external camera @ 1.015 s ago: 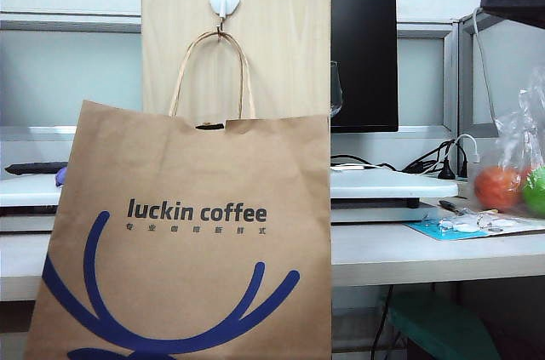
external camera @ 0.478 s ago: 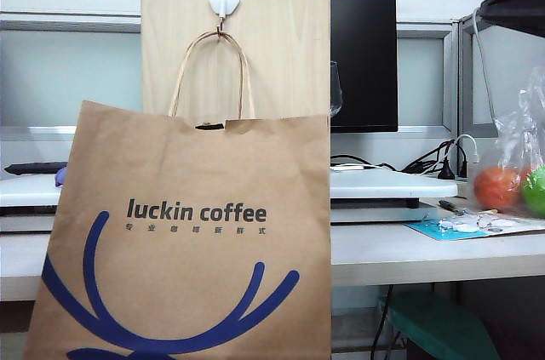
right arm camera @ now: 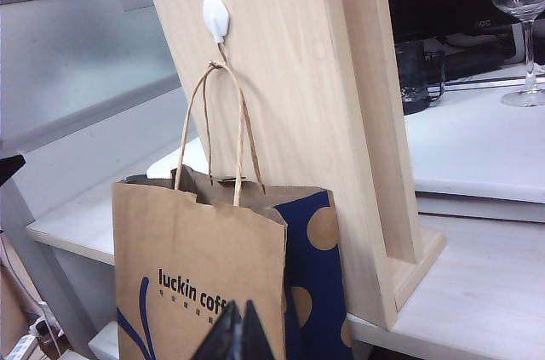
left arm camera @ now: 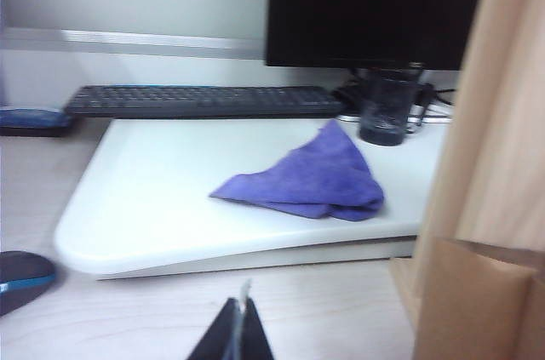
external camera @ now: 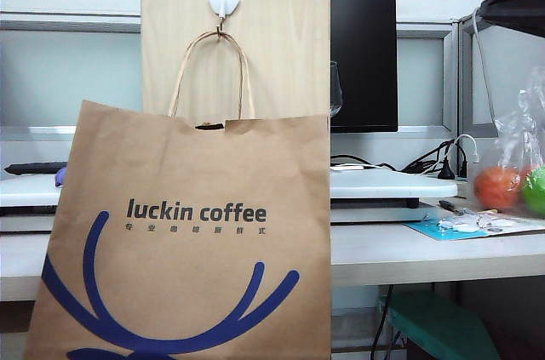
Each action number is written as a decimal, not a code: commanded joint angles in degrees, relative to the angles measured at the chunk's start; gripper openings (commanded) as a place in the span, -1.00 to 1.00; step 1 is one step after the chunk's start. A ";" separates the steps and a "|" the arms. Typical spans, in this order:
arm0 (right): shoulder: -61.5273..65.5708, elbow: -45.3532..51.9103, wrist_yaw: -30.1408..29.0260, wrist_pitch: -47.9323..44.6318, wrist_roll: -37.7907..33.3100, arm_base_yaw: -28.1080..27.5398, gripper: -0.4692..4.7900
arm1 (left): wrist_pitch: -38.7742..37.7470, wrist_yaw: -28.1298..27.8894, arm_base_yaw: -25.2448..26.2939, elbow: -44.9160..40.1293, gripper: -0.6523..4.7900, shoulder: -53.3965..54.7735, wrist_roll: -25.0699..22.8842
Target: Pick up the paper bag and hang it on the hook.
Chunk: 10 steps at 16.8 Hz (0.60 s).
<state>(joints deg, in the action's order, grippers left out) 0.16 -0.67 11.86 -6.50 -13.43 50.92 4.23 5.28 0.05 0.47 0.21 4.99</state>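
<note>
The left hand [left arm camera: 241,334] is clenched with nothing between its fingers, hovering over the counter [left arm camera: 170,317] near a white board bearing a purple cloth [left arm camera: 311,181]; the edge of the paper bag [left arm camera: 477,300] stands beside it; the right hand [right arm camera: 238,334] looks pinched together and unladen, though only its tips show, close before the paper bag [right arm camera: 200,283]; the bag's loop handles [external camera: 215,71] hang from the hook [external camera: 223,0] on the wooden board [external camera: 281,37]; a plastic bag of fruit [external camera: 511,181] sits well apart.
</note>
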 commanded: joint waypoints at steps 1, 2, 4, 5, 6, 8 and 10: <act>-0.02 0.37 0.02 -0.57 0.17 0.02 -0.82 | 0.48 -0.72 0.02 0.07 -0.78 0.00 1.05; -0.02 0.37 0.00 -0.57 0.17 0.02 -0.82 | 0.42 -1.90 -0.04 0.07 -0.78 0.00 1.27; 0.00 0.37 0.00 -0.57 0.17 0.02 -0.82 | 0.50 -2.93 -0.04 0.07 -0.78 0.00 1.49; 0.00 0.37 0.00 -0.57 0.17 0.02 -0.82 | 0.50 -2.93 -0.04 0.07 -0.78 0.00 1.49; 0.00 0.37 0.02 -0.57 0.17 0.02 -0.82 | 0.50 -2.93 -0.04 0.07 -0.78 0.00 1.49; -0.02 0.37 0.02 -0.57 0.17 0.02 -0.82 | 0.79 -2.91 -0.02 0.07 -0.78 0.00 1.49; -0.02 0.37 0.02 -0.57 0.17 0.02 -0.82 | 0.55 -2.89 0.02 0.07 -0.78 0.00 1.46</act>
<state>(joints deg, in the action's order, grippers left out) 0.16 -0.67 11.86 -6.48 -13.43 50.92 4.23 2.44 0.05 0.47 0.21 6.28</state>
